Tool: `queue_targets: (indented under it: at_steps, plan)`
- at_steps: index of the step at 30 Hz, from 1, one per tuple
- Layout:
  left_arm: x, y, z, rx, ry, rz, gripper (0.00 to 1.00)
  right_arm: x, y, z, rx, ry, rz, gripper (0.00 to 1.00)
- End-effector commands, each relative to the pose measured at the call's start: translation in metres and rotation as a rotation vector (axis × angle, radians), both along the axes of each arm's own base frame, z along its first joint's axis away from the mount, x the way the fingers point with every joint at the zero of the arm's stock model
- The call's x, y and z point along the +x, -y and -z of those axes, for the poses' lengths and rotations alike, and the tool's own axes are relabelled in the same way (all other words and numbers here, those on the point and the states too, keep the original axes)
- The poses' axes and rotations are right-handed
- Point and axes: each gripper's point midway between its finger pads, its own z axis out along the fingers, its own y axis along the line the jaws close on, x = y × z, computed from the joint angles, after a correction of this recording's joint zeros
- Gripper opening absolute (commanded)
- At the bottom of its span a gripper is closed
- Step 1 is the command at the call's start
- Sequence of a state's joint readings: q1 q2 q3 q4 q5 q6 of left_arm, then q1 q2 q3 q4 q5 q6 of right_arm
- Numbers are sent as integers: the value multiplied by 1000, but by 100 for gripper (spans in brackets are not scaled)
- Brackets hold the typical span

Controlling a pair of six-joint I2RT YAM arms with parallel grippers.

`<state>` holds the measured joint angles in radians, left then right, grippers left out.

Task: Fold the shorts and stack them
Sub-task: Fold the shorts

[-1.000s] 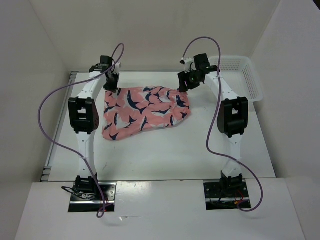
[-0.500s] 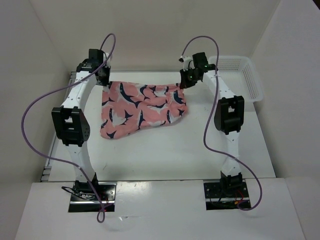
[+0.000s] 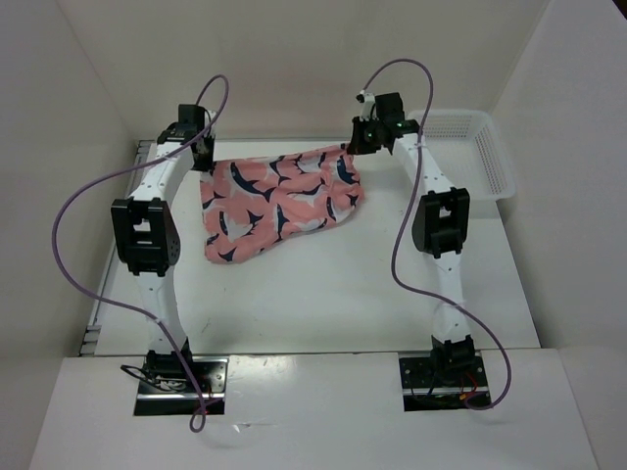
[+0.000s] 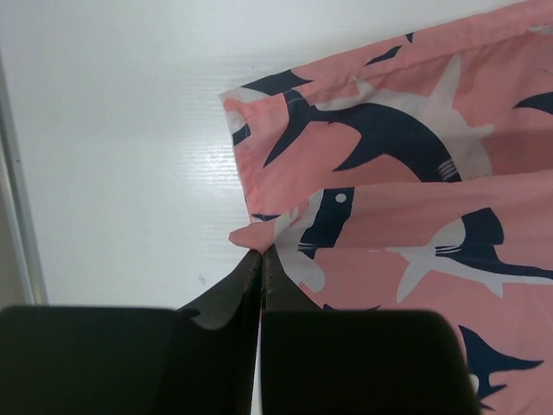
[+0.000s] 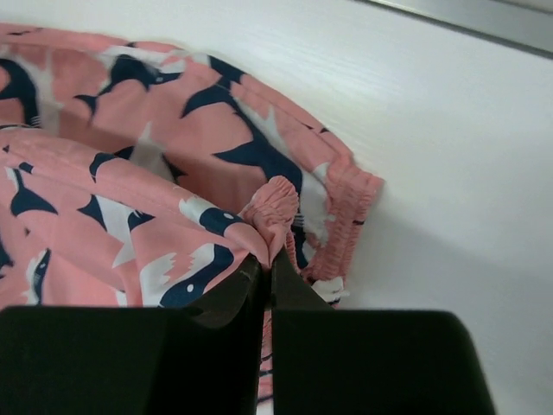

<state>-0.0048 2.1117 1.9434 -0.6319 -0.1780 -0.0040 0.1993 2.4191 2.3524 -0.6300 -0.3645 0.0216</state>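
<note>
Tension matters here: with left fingers [image 4: 235,294] and right fingers [image 5: 232,292] each pinched shut on a top corner of the shorts [image 3: 279,201], I'd hold both corners level and taut while lowering. The shorts span the upper middle of the overhead view, long axis left to right, gathered waistband [image 5: 350,220] apparently rightward, lower edge on the tabletop [image 3: 323,294].
</note>
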Motion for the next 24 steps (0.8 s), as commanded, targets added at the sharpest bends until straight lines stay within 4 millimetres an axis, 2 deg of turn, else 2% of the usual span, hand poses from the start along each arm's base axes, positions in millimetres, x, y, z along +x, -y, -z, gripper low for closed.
queue_targets:
  at_steps: [1, 2, 3, 4, 5, 6, 7, 8, 9, 10, 11, 12, 13, 15, 16, 18, 19, 20, 21, 22, 23, 24]
  plan:
    - [21, -27, -10, 25, 61, -57, 0, 31, 8, -2, -2, 62, 122, 5]
    - [24, -28, -1, 25, 48, -57, 0, 35, 2, -8, 6, 77, 141, 7]
    - [26, -26, 0, 18, 49, -50, 2, 38, -4, 5, -3, 65, 150, 10]
    - [24, -31, 8, 18, 28, -59, 3, 46, 1, 7, -22, 85, 183, 19]
    - [27, -31, 16, 18, 15, -59, 5, 51, -6, -3, -27, 120, 191, 28]
    - [29, -31, 18, 18, 15, -59, 6, 54, -10, 12, -39, 108, 208, 39]
    - [29, -31, 23, 18, 6, -59, 8, 60, -1, 12, -68, 125, 254, 62]
    - [29, -37, 25, 18, 0, -68, 17, 63, 2, 2, -70, 151, 272, 70]
    - [29, -37, 31, 17, -12, -68, 24, 64, 3, 9, -79, 143, 279, 75]
    - [31, -37, 28, 18, -3, -68, 32, 62, 6, 9, -97, 139, 283, 80]
    - [30, -43, 28, 18, -3, -79, 38, 60, 7, 6, -97, 139, 283, 82]
    - [33, -41, 24, 10, 8, -72, 53, 56, 8, 7, -111, 129, 275, 83]
    - [31, -41, 25, 10, -1, -72, 61, 52, 10, -1, -121, 132, 268, 83]
    - [29, -44, 27, 0, -10, -73, 71, 40, 3, -7, -104, 116, 211, 83]
    - [29, -42, 15, -6, 11, -67, 75, 29, 3, -11, -85, 93, 162, 83]
    - [16, -37, 20, -29, -29, -50, 77, 17, 3, -16, -59, 65, 128, 83]
    - [11, -34, 21, -38, -43, -43, 77, 6, 2, -6, -60, 23, 113, 83]
    - [5, -32, 10, -48, -27, -34, 78, 1, 7, -24, -47, 39, 112, 83]
    - [-4, -29, 11, -58, -45, -27, 78, -3, 13, -28, -42, 35, 115, 83]
    - [-11, -24, 12, -77, -58, -13, 78, -14, 13, -15, -45, -7, 105, 83]
    - [-28, -21, 19, -86, -87, -8, 78, -20, 21, -30, -42, 7, 116, 83]
    - [-37, -21, 24, -88, -107, -9, 79, -28, 17, -30, -25, -9, 91, 83]
